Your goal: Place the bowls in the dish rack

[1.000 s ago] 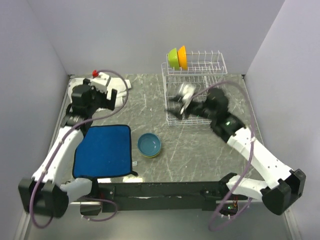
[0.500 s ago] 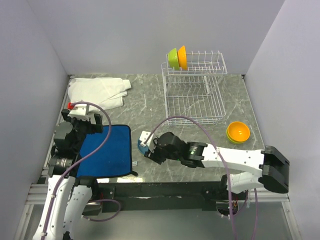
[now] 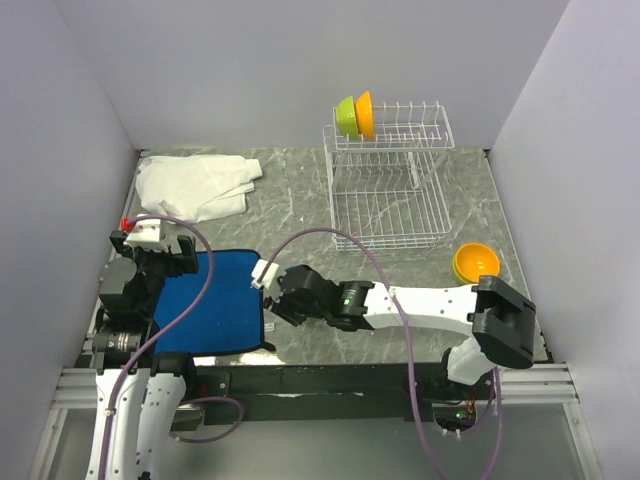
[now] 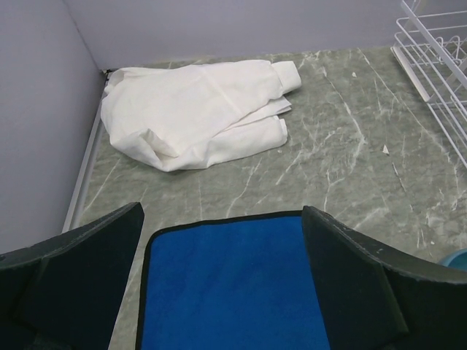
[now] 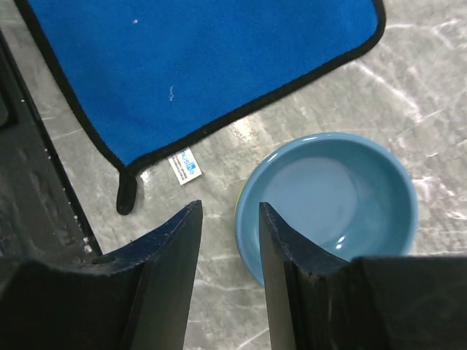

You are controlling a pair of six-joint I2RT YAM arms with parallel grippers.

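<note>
In the right wrist view a blue bowl (image 5: 328, 197) sits on the marble table, with a thin yellow-green edge showing under its left side. My right gripper (image 5: 230, 206) straddles its left rim, one finger outside and one inside, with a gap left between them. From above, my right gripper (image 3: 272, 290) hides that bowl. An orange bowl (image 3: 476, 263) lies on the table at the right. The white dish rack (image 3: 388, 205) holds a green bowl (image 3: 346, 117) and an orange bowl (image 3: 366, 114) upright on its upper shelf. My left gripper (image 4: 222, 213) hangs wide open over the blue mat (image 4: 233, 292).
A crumpled white cloth (image 3: 195, 185) lies at the back left. The blue mat (image 3: 215, 300) lies close beside the blue bowl, its tag (image 5: 184, 166) on the table. Grey walls close in the left, back and right sides. The black base rail (image 5: 29, 182) runs along the near edge.
My right arm swung from the rack down to the blue bowl and its jaws narrowed around the rim. My left arm drew back towards the near edge. An orange bowl now lies at the right.
</note>
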